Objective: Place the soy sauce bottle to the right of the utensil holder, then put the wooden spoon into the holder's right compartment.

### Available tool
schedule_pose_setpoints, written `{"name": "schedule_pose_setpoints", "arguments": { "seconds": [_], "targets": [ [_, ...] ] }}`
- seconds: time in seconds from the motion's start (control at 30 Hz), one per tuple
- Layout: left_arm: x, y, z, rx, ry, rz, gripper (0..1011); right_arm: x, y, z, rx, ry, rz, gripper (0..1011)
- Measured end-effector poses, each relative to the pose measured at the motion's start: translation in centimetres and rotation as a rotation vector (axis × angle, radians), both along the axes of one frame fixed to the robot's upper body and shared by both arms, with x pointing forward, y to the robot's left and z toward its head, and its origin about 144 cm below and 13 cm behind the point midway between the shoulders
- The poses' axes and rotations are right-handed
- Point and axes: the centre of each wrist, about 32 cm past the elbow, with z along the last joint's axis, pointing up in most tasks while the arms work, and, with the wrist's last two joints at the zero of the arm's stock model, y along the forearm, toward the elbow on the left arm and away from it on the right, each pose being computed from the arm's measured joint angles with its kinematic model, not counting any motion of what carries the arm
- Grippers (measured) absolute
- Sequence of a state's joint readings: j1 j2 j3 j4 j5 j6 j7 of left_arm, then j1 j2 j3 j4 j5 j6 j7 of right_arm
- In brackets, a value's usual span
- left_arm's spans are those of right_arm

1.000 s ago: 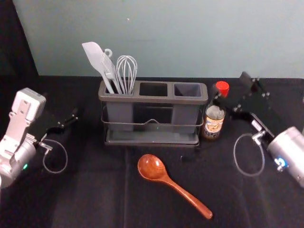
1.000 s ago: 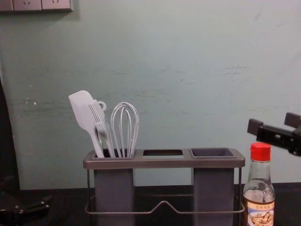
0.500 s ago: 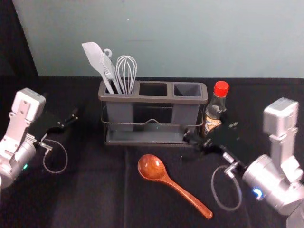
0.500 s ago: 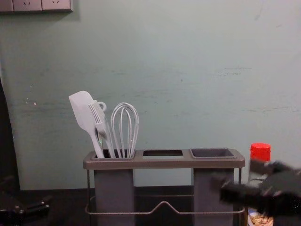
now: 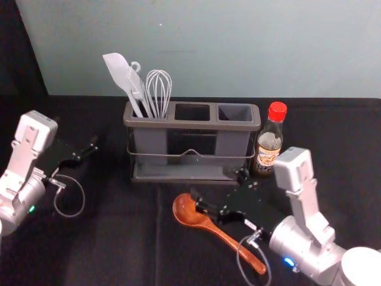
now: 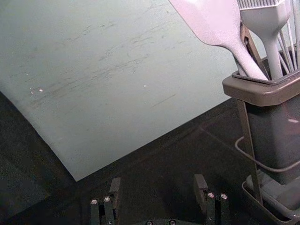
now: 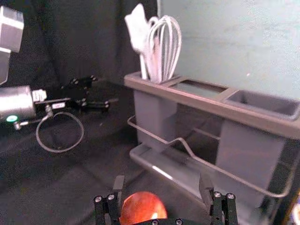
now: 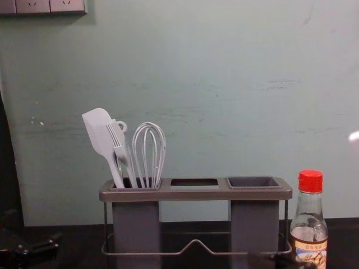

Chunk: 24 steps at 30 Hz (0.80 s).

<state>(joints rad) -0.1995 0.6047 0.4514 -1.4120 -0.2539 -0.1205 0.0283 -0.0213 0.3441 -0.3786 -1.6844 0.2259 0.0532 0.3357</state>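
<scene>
The wooden spoon (image 5: 189,211) lies on the dark cloth before the holder, its handle angled toward the right front. Over its bowl and upper handle is my right gripper (image 5: 219,186), open. In the right wrist view, the reddish spoon bowl (image 7: 143,207) appears between the spread fingers of the right gripper (image 7: 162,183), which are not shut on it. The soy sauce bottle (image 5: 268,146), red-capped, stands upright just right of the utensil holder (image 5: 190,124); the chest view shows the bottle (image 8: 309,224) there too. My left gripper (image 5: 92,147) stays parked at the left; the left gripper (image 6: 158,185) is open.
White utensils (image 5: 156,95), a spatula, brush and whisk, stand in the holder's left compartment, rising above its rim. The holder's middle and right (image 5: 235,112) compartments are empty. A pale green wall (image 5: 202,47) rises behind the cloth.
From beside the bottle, my right gripper has swung left and toward the front, down to the spoon. Bottle, spoon and left arm have stayed in place.
</scene>
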Motion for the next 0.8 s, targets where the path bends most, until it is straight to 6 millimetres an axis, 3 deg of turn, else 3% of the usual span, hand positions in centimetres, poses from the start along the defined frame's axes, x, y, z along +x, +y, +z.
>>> {"name": "schedule_pose_setpoints", "arguments": {
  "seconds": [0.8],
  "targets": [
    [0.0,0.0,0.0,0.0,0.0,0.0,1000,0.04,0.6,-0.75,-0.007,0.021,0.011,1000]
  ]
}}
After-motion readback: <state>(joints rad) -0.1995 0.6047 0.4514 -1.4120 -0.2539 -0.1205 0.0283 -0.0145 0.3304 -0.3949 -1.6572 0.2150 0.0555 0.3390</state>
